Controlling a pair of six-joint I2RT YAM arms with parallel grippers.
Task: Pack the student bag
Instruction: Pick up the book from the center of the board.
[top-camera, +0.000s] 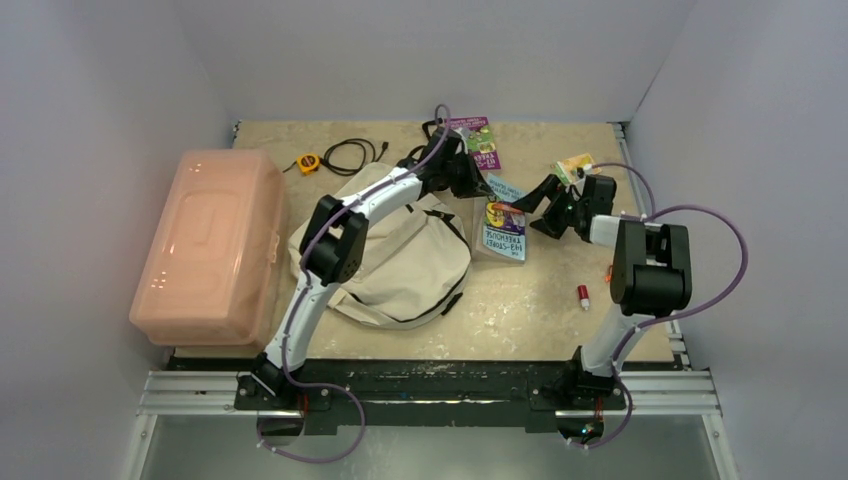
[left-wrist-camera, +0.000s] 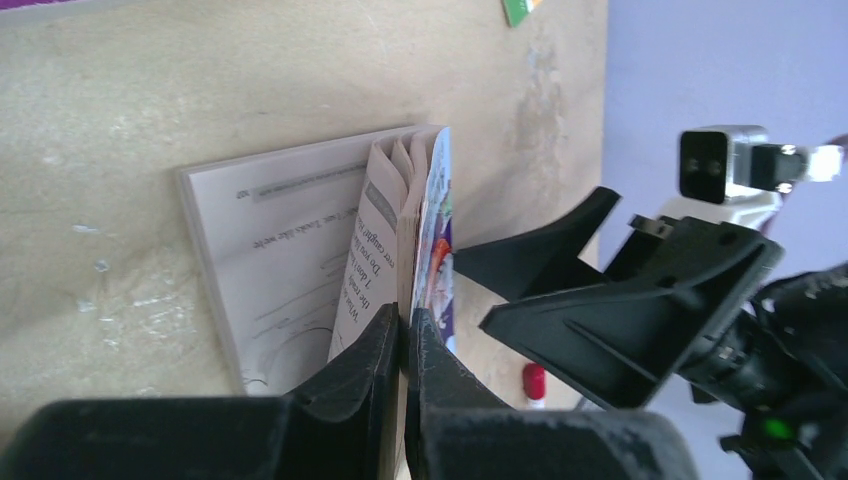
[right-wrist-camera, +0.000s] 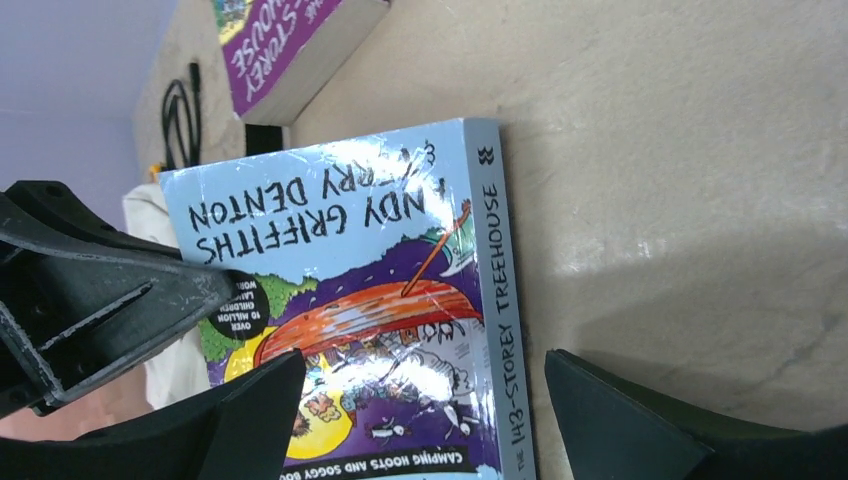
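Observation:
The beige student bag (top-camera: 400, 265) lies left of centre, under my left arm. Just right of it is a paperback, the 143-Storey Treehouse book (top-camera: 505, 232). My left gripper (left-wrist-camera: 405, 325) is shut on the edge of that book's (left-wrist-camera: 290, 250) front cover and a few pages, which stand lifted and fanned. In the top view the left gripper (top-camera: 478, 180) sits at the book's far-left corner. My right gripper (right-wrist-camera: 425, 395) hangs open over the cover (right-wrist-camera: 380, 260), one finger on each side of the spine end. It (top-camera: 540, 208) reaches in from the book's right.
A large pink bin (top-camera: 215, 245) fills the left side. A purple book (top-camera: 480, 140) lies at the back, with a yellow tape measure (top-camera: 308, 162) and a black cable (top-camera: 350, 152) to its left. A red-capped stick (top-camera: 583, 295) and a small packet (top-camera: 575, 165) are on the right.

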